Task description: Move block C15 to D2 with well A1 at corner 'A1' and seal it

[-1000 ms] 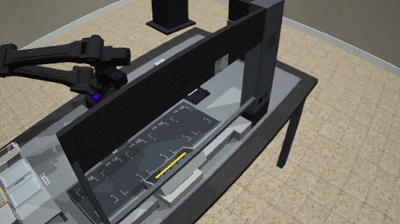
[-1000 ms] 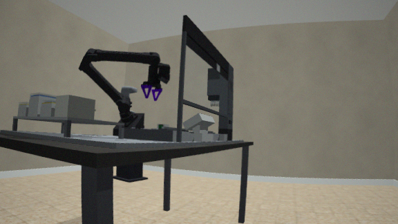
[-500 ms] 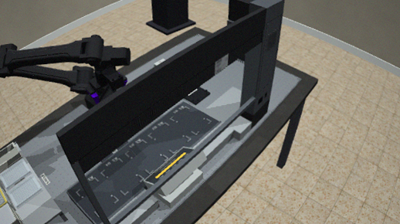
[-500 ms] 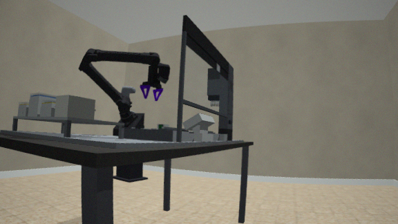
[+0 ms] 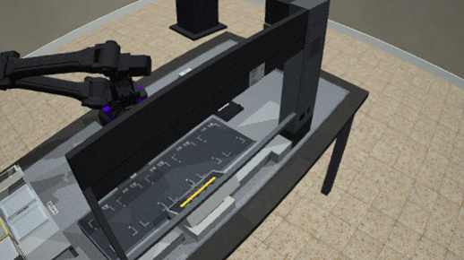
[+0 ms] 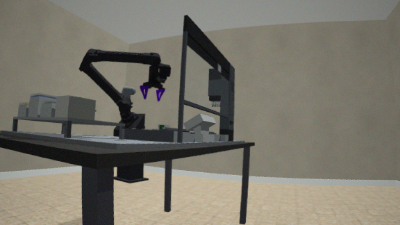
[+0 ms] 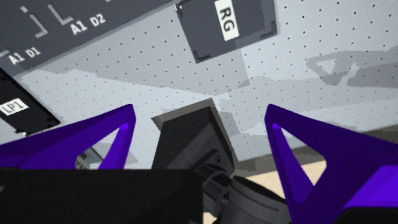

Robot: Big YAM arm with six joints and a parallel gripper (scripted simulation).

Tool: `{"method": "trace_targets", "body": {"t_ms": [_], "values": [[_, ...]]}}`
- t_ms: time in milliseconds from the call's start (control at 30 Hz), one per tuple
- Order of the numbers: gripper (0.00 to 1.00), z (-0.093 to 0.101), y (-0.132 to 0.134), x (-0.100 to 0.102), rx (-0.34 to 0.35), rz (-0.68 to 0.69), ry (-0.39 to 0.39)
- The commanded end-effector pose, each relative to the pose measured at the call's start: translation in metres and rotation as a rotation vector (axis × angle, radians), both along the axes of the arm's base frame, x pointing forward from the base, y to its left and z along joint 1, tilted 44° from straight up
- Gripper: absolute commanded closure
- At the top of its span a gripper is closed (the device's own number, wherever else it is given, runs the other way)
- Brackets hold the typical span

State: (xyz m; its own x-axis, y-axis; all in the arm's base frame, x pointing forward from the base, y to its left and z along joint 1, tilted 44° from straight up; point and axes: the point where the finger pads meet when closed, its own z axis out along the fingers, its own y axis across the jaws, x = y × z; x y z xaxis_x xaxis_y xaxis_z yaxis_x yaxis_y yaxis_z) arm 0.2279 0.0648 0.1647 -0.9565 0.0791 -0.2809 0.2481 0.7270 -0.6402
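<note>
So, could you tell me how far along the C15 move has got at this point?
Nothing looks done yet. The bracket positions on the liquid handler deck all look bare, and the labware sits on the shelf. The gripper is open and holds nothing, hanging high above the table with the RG nest below. Left: fetch C15, seat it in D2, seal it, press READY.

A white label reading "RG" stands on the dark square nest plate [image 7: 227,27] on the perforated grey table. On the dark grey deck panel [image 7: 75,12], engraved white marks read "A1 D2" and "A1 D1" beside white corner brackets. A black rectangular plate [image 7: 22,107] carries a white label reading "LP1".
</note>
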Motion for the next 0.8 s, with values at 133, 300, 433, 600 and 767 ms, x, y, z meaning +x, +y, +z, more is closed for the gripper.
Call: {"method": "trace_targets", "body": {"t_ms": [133, 300, 433, 600, 767], "values": [[0.0, 0.0006, -0.0002, 0.0029, 0.035, -0.144, -0.137], [0.0, 0.0006, -0.0001, 0.0028, 0.044, -0.187, -0.177], [0.0, 0.0006, -0.0003, 0.0028, 0.056, -0.244, -0.232], [0.0, 0.0005, -0.0003, 0.0028, 0.071, -0.316, -0.3], [0.0, 0.0006, -0.0002, 0.0027, 0.077, -0.346, -0.328]]}}
